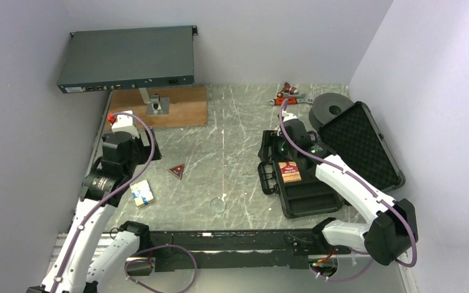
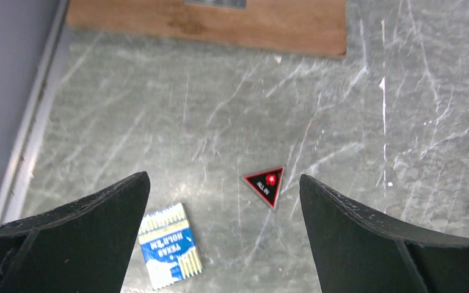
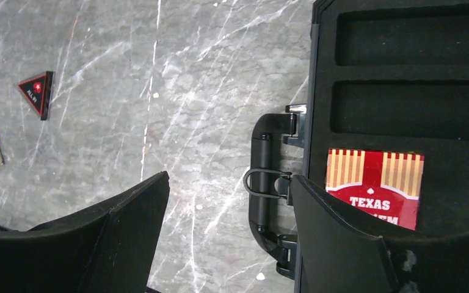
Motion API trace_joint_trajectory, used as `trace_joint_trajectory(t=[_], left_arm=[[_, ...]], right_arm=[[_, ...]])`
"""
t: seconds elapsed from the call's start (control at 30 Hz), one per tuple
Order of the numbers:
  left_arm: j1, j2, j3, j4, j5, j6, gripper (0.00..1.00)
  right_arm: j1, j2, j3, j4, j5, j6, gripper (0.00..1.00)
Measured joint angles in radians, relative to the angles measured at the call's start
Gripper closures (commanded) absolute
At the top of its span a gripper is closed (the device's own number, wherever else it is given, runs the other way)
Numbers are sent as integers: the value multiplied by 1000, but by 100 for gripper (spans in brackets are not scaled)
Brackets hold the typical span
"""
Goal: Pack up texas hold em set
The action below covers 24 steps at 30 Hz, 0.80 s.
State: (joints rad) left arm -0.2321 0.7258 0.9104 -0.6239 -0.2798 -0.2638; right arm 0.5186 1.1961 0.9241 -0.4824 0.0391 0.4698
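Note:
The black case lies open on the right, its foam base (image 1: 302,196) beside the raised lid (image 1: 360,146). A red card box (image 1: 289,171) rests in the base's foam. My right gripper (image 3: 231,177) hovers open over the case handle (image 3: 261,183) with only table and handle between its fingers; its right finger overlaps the red card box (image 3: 375,180). My left gripper (image 2: 223,177) hangs open and empty high above the table. Below it lie the blue-white card box (image 2: 168,253) and the red triangle (image 2: 265,185). A clear disc (image 1: 218,204) sits near the middle of the table's front edge.
At the back left a grey rack unit (image 1: 128,58) overhangs a wooden board (image 1: 159,105). A black ring spool (image 1: 333,110) and a red-handled tool (image 1: 290,94) lie at the back right. Walls close in on both sides.

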Motion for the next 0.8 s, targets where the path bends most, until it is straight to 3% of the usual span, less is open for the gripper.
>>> trace_joint_trajectory(t=[0.5,0.8], left_arm=[[0,38,-110,-291,-60,-402,0],[8,111,-175,-312,-59,-550,0]], right_arm=[[8,-28,-18,22,-64,-32,20],[8,-61,-69,42,-134,-33,18]])
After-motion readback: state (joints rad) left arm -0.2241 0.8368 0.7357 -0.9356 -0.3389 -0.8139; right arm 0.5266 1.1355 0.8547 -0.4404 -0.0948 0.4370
